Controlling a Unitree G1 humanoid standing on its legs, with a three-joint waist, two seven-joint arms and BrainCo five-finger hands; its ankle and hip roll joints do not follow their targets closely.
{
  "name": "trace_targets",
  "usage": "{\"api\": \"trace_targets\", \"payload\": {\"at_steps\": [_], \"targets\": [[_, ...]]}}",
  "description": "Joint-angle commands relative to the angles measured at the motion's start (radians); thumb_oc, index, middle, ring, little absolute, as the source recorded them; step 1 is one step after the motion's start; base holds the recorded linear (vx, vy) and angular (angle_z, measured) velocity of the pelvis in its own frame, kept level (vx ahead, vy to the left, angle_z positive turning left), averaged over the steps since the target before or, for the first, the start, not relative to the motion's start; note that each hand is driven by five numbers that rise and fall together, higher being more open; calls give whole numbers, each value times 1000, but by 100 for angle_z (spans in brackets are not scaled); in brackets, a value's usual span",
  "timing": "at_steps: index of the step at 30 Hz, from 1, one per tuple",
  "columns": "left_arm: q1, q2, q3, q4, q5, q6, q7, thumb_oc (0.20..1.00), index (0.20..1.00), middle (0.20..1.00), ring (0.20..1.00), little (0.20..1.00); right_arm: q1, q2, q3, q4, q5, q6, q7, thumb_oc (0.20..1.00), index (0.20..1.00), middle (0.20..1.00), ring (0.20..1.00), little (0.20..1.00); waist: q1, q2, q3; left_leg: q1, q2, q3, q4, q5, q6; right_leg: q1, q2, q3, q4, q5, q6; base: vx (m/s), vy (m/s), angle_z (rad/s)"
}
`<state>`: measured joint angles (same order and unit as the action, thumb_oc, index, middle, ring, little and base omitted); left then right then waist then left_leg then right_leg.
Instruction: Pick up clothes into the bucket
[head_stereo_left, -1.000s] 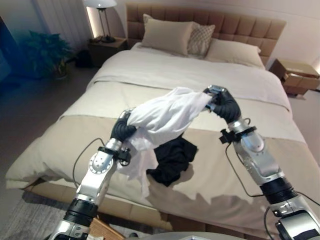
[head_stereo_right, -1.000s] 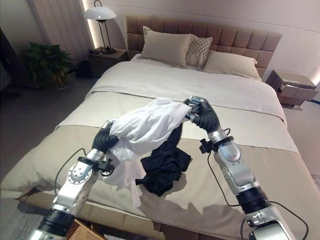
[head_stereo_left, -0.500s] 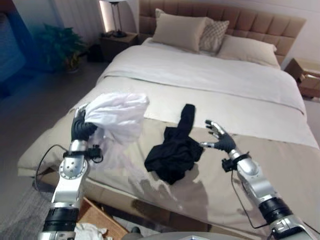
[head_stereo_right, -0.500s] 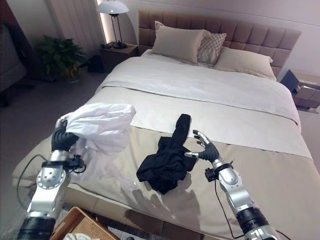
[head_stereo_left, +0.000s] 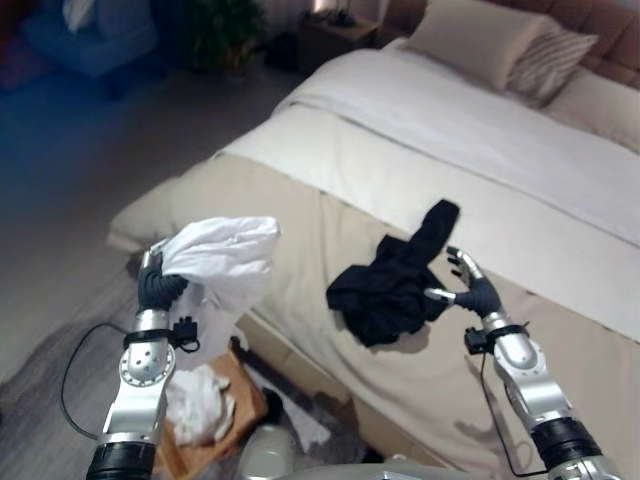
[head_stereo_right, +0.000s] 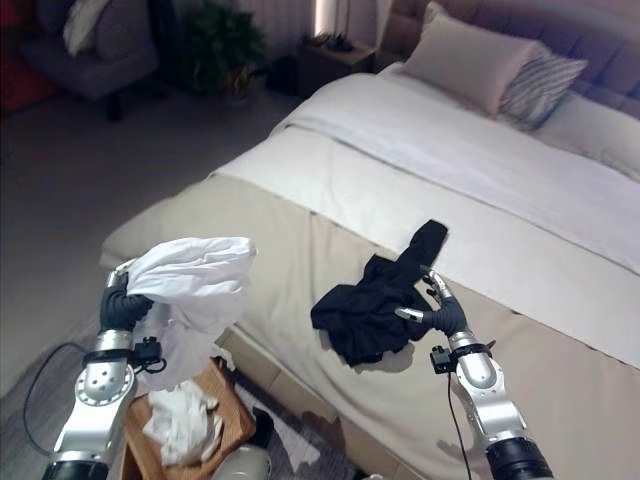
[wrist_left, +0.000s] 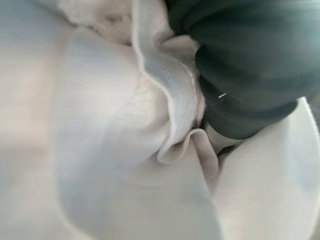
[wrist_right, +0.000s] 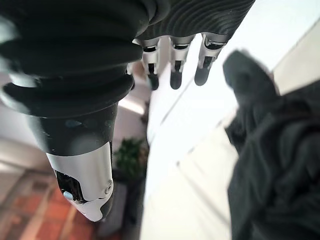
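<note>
My left hand (head_stereo_left: 155, 285) is shut on a white garment (head_stereo_left: 222, 258), which it holds up over the floor off the foot corner of the bed; the cloth (wrist_left: 125, 125) bunches against the dark cover in the left wrist view. Below it a wicker basket (head_stereo_right: 222, 398) on the floor holds white clothes (head_stereo_right: 180, 420). A black garment (head_stereo_left: 392, 285) lies crumpled on the beige bedspread. My right hand (head_stereo_left: 472, 291) hovers open just right of it, fingers (wrist_right: 172, 72) straight, apart from the dark cloth (wrist_right: 270, 165).
The bed (head_stereo_left: 520, 160) with white cover and pillows (head_stereo_right: 470, 60) fills the right side. An armchair (head_stereo_right: 95, 50), a plant (head_stereo_right: 220, 40) and a nightstand (head_stereo_right: 335, 55) stand at the far left across open floor.
The whole view has swung left and down, bringing the basket on the floor into sight. My left hand still holds the white garment, now above the basket. The right hand has opened and is now by the black garment.
</note>
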<state>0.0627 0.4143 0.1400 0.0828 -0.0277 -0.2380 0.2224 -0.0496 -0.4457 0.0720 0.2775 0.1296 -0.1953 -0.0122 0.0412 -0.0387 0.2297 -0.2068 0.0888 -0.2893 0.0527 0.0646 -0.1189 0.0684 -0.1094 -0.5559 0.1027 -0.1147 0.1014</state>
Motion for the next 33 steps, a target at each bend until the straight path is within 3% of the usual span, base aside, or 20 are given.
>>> {"api": "trace_targets", "payload": {"at_steps": [1, 2, 4, 5, 8, 9, 11, 12, 13, 18, 19, 28, 33], "targets": [[-76, 43, 32, 12, 42, -44, 46, 200, 200, 200, 200, 200, -57, -45, -9, -65, -9, -62, -41, 1000, 1000, 1000, 1000, 1000, -58, -32, -20, -34, 76, 190, 61, 39, 23, -144, -85, 27, 158, 9, -11, -263, 91, 38], [-88, 43, 26, 37, 43, -39, 51, 200, 200, 200, 200, 200, -67, -50, -7, -59, -11, -59, -45, 1000, 1000, 1000, 1000, 1000, -71, -46, -11, -44, 79, 257, 148, -17, 45, -160, -107, 26, 160, 21, -12, -250, 64, 34], [-107, 45, 23, 80, 38, -33, 65, 200, 200, 200, 200, 200, -79, -51, -7, -63, -9, -55, -49, 1000, 1000, 1000, 1000, 1000, -71, -56, 5, -54, 70, 272, 269, -121, 51, -184, -131, 41, 172, 25, -18, -159, 74, 55], [-111, 45, 22, 99, 39, -31, 78, 200, 200, 200, 200, 200, -78, -49, -8, -64, -9, -54, -51, 1000, 1000, 1000, 1000, 1000, -70, -52, 8, -46, 65, 271, 269, -149, 53, -188, -134, 50, 181, 23, -18, -1, 97, 28], [-128, 34, 12, 143, 33, -13, 104, 200, 200, 200, 200, 200, -65, -39, -25, -77, 0, -53, -61, 1000, 1000, 1000, 1000, 1000, -76, -45, 31, -43, 43, 279, 222, -132, 63, -199, -153, 63, 208, 27, -13, -8, 103, 4], [-146, 40, 5, 158, 32, -13, 121, 200, 200, 200, 200, 200, -65, -43, -26, -96, 4, -55, -62, 1000, 1000, 1000, 1000, 1000, -85, -47, 52, -67, 24, 268, 238, -138, 70, -234, -168, 91, 256, 21, -14, -149, 133, 30], [-184, 55, -13, 192, 29, -14, 131, 200, 200, 200, 200, 200, -47, -46, -46, -127, 13, -56, -61, 1000, 1000, 1000, 1000, 1000, -126, -47, 59, -173, -16, 243, 319, -128, 94, -345, -167, 277, 343, 16, -6, -223, 84, 49], [-184, 55, -13, 192, 29, -14, 131, 200, 200, 200, 200, 200, -46, -46, -47, -127, 13, -56, -61, 1000, 1000, 1000, 1000, 1000, -126, -47, 55, -177, -16, 244, 321, -129, 94, -350, -167, 279, 346, 16, -6, -197, 92, 109], [-198, 49, -5, 206, 14, -25, 161, 200, 200, 200, 200, 200, -51, -49, -41, -131, 34, -68, -50, 1000, 1000, 1000, 1000, 1000, -122, -57, 57, -200, -12, 261, 344, -148, 100, -380, -145, 357, 309, 19, -20, -123, 61, 88], [-223, 60, 17, 224, -7, -23, 200, 200, 200, 200, 200, 200, -77, -47, -17, -147, 56, -81, -49, 1000, 1000, 1000, 1000, 1000, -100, -74, 85, -267, -7, 267, 397, -142, 104, -454, -151, 342, 348, 8, -26, -71, 17, -45], [-243, 65, 27, 227, -4, -19, 227, 200, 200, 200, 200, 200, -69, -55, -15, -178, 71, -89, -35, 1000, 1000, 1000, 1000, 1000, -99, -80, 100, -296, -9, 254, 420, -170, 94, -483, -153, 338, 380, -22, -12, -12, -36, 1], [-311, 74, 26, 229, 2, -19, 308, 200, 200, 200, 200, 200, -56, -71, 11, -166, 116, -117, -30, 1000, 1000, 1000, 1000, 1000, -116, -78, 114, -526, -12, 227, 541, -182, 90, -686, -170, 329, 490, -28, -6, -61, -9, 5], [-381, 123, 18, 296, 28, -10, 365, 200, 200, 200, 200, 200, -58, -79, 35, -168, 117, -133, -38, 1000, 1000, 1000, 1000, 1000, -130, -85, 123, -611, -9, 234, 576, -187, 97, -778, -170, 344, 508, -8, 0, -64, 26, 0]]}}
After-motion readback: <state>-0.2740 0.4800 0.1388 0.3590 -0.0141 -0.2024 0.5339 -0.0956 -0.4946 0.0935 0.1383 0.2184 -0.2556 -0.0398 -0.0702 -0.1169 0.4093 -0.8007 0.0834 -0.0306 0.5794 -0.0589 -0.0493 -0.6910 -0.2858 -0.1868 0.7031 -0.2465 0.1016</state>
